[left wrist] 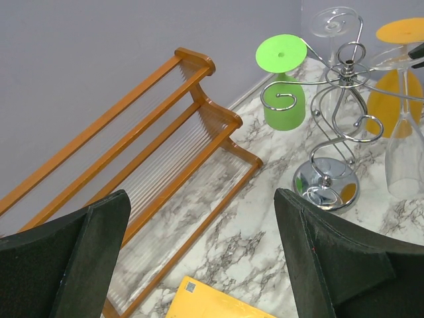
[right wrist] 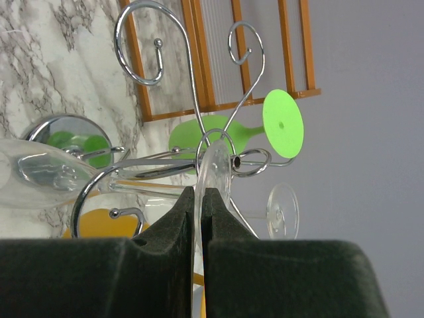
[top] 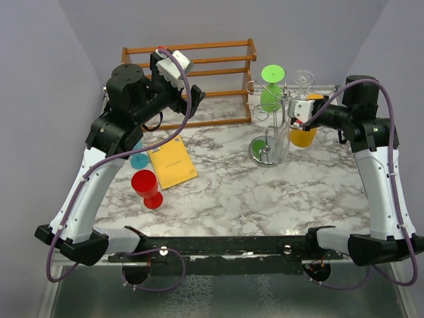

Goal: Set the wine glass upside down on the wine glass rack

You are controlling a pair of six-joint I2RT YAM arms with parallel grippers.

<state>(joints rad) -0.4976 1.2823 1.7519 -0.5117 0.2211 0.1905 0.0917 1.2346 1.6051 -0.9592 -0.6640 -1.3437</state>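
Observation:
The wine glass rack (top: 264,151), silver wire on a shiny disc base, stands at the right back of the table. A clear wine glass (left wrist: 404,159) hangs upside down at one of the rack's arms, bowl down. My right gripper (right wrist: 201,193) is shut on the edge of that glass's foot (right wrist: 216,162), right beside the rack's (right wrist: 142,165) top hub, and the glass's stem runs along the wire arms. My left gripper (left wrist: 202,258) is open and holds nothing, raised over the table between the wooden shelf and the rack (left wrist: 326,182).
On the rack hang a green glass (top: 271,89), an orange glass (top: 303,137) and another clear glass (top: 303,78). A brown wooden slatted shelf (top: 218,66) stands at the back. A yellow book (top: 172,162), a red glass (top: 146,185) and a teal glass (top: 139,160) are at the left.

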